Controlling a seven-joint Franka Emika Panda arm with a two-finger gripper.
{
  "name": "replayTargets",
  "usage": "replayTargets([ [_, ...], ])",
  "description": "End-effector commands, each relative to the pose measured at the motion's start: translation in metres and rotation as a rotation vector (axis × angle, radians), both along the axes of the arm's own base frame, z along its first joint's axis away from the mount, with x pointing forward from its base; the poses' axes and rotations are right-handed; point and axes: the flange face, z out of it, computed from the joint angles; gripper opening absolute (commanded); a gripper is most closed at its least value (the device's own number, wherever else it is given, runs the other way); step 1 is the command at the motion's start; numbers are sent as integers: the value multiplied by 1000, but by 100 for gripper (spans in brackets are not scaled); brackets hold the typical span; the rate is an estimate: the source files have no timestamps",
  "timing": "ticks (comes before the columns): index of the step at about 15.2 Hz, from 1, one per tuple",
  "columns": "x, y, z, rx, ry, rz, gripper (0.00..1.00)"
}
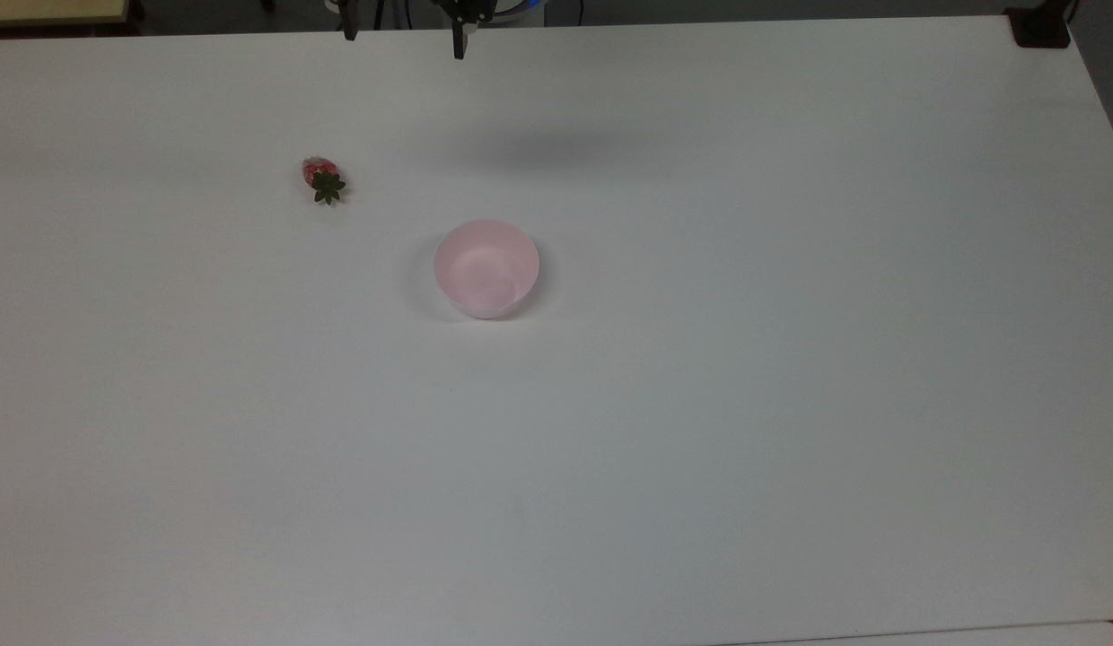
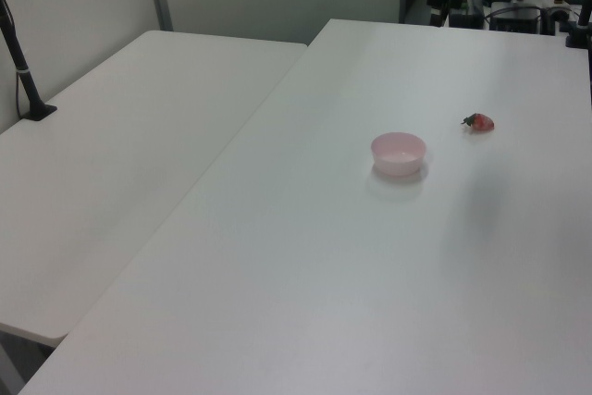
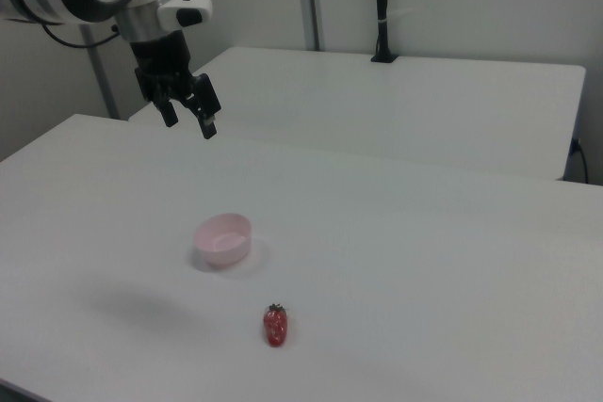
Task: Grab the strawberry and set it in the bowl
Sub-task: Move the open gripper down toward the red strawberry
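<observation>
The strawberry (image 1: 322, 179) lies on its side on the white table (image 1: 700, 449), red with a dark green cap. In the top view it rests up and to the left of the pale pink bowl (image 1: 486, 267), a clear gap apart. The bowl stands upright with nothing inside. The left view shows the strawberry (image 2: 478, 122) right of the bowl (image 2: 399, 153). In the right view the strawberry (image 3: 275, 325) lies nearer the camera than the bowl (image 3: 223, 239). My gripper (image 3: 190, 124) hangs open high above the table, beyond the bowl, holding nothing. Its fingers reach in at the top view's upper edge (image 1: 404, 38).
A second white table (image 2: 120, 136) adjoins the work table along one long edge. A black post (image 3: 382, 7) is clamped at that table's far side. A black clamp (image 1: 1041, 27) sits at the top view's upper right corner. Wide bare tabletop surrounds both objects.
</observation>
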Motion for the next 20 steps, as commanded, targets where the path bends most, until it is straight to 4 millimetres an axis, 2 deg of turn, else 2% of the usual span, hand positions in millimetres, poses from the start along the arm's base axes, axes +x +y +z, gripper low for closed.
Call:
replayTargets([
  [1, -1, -10, 10, 22, 2, -5, 100],
  [16, 0, -9, 9, 20, 6, 22, 100],
  [18, -2, -9, 6, 5, 30, 111, 100],
  [20, -9, -16, 2, -3, 96, 297, 100],
])
